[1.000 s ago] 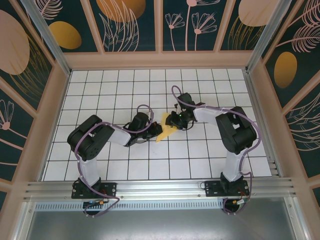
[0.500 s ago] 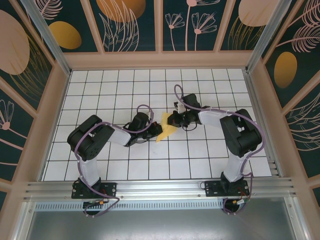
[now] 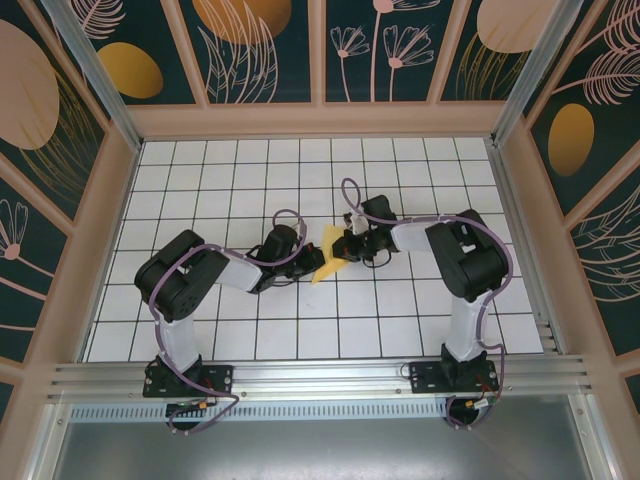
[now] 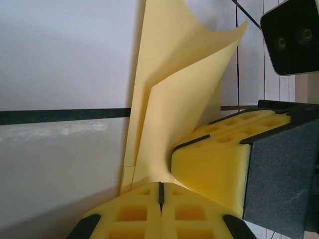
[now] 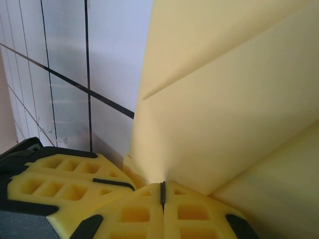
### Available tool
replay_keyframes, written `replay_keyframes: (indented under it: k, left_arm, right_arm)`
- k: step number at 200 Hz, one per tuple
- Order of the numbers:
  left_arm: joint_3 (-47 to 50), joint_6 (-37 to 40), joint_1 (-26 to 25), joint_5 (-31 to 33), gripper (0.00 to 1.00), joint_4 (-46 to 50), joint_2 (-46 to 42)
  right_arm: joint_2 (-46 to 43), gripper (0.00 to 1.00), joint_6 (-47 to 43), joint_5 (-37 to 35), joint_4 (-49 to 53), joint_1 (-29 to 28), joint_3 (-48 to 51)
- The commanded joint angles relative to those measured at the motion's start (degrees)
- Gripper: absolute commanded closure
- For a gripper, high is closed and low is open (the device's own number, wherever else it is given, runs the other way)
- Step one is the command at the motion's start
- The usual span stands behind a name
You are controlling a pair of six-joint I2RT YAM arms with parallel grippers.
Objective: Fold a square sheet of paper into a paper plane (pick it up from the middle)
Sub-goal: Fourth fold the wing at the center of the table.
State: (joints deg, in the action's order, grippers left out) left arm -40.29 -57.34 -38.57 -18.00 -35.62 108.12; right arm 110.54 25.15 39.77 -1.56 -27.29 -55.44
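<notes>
Two grippers now hold the one sheet, and that is the change. Nearest the arm bases nothing differs: the left arm lies as it did a second ago. The yellow pads of the left gripper are pressed together on the lower end of the square sheet of paper. A little farther out, the right gripper has edged in and closed. A second ago its jaws stood partly apart at the paper's upper edge; now its pads meet with a layer of paper pinched between them. The two grippers sit just beside each other, and in the left wrist view I cannot tell whether their pads touch.

The sheet stands up off the table near its middle. It is already creased, with angled edges and at least two layers fanning apart above the pads. I judge that a fold is in hand, with one gripper anchoring and the other placed to pull or press a flap over. The plane looks only partly made, since no narrow dart shape shows yet. With both grips so close together, a hard pull could tear or crumple the thin paper.

I can make out no containers; the paper is held in the pads, not lying in anything. Beyond it the gridded table runs back to the patterned walls.
</notes>
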Motion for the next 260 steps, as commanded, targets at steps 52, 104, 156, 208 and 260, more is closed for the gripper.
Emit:
replay_keyframes:
  k: [52,104,156,208,260]
  left_arm:
    - [1.06,1.65,0.33,4.77,1.00,10.35,2.88]
    - [1.00,3.26,0.33,5.17,1.00,12.71,2.91]
    - [1.53,4.34,0.34,5.08,1.00,13.38,3.11]
    - [1.14,4.58,0.32,5.08,1.00,13.64,3.07]
    - [0.74,4.35,0.36,5.41,1.00,13.99,3.07]
  right_arm:
    - [-1.45,1.00,-1.92,0.72,-1.61,1.01,0.07]
    - [2.91,1.00,-3.44,-2.59,0.89,3.12,-2.63]
    - [4.66,1.00,-1.81,-5.76,1.66,7.13,-6.32]
    - [-0.98,1.00,-1.10,-0.64,-1.56,7.47,-6.61]
    - [-0.32,1.00,-3.07,3.38,-1.39,3.83,-4.74]
